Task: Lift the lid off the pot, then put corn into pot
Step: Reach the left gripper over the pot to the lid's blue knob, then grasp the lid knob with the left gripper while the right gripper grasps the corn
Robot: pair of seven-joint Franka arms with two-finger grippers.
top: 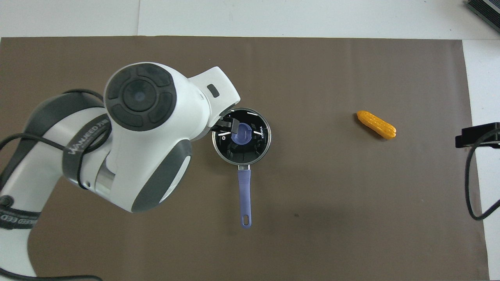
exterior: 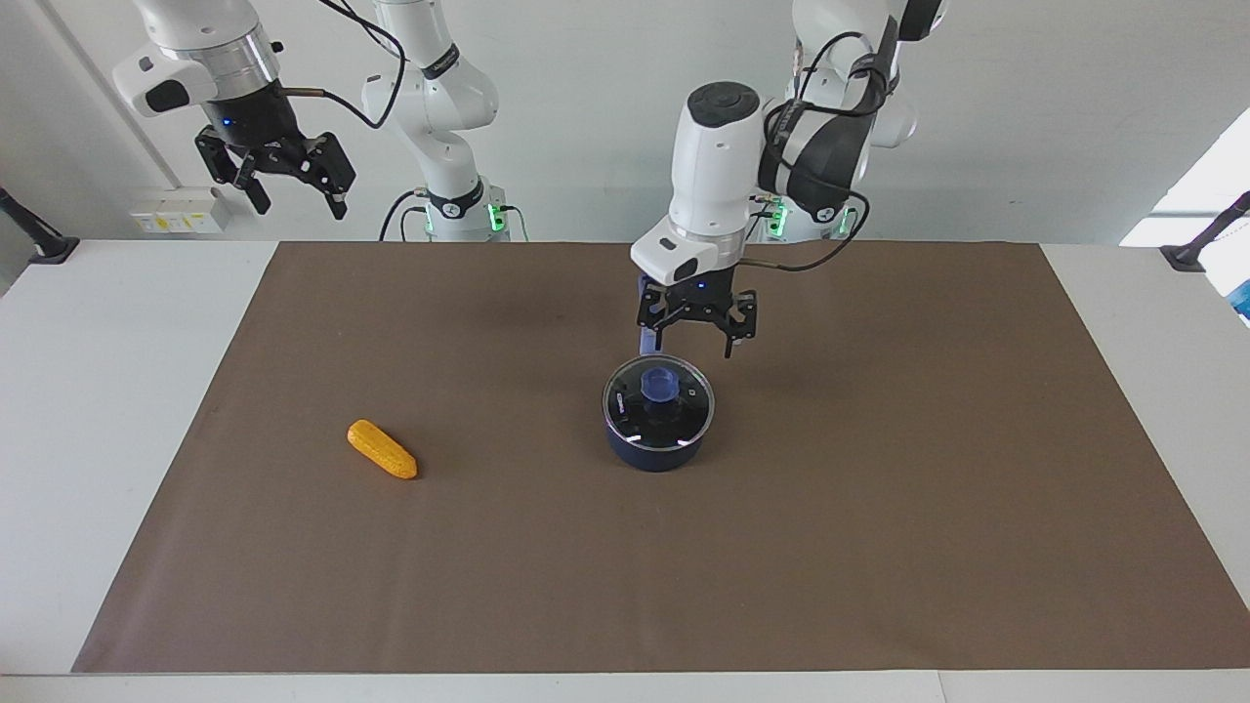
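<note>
R gripper (exterior: 290,186) raised w/ fingers spread, waiting over the table's (exterior: 117,391) right-arm end. Corn (exterior: 382,450) on brown mat (exterior: 879,508). L gripper (exterior: 696,327) open, empty, over lid (exterior: 659,398), which sits on pot (exterior: 654,451) mid-mat.

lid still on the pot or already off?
On. The lid sits flat on the pot, blue knob centred, metal rim matching the pot's edge. The left gripper hangs open above it, not touching.
</note>
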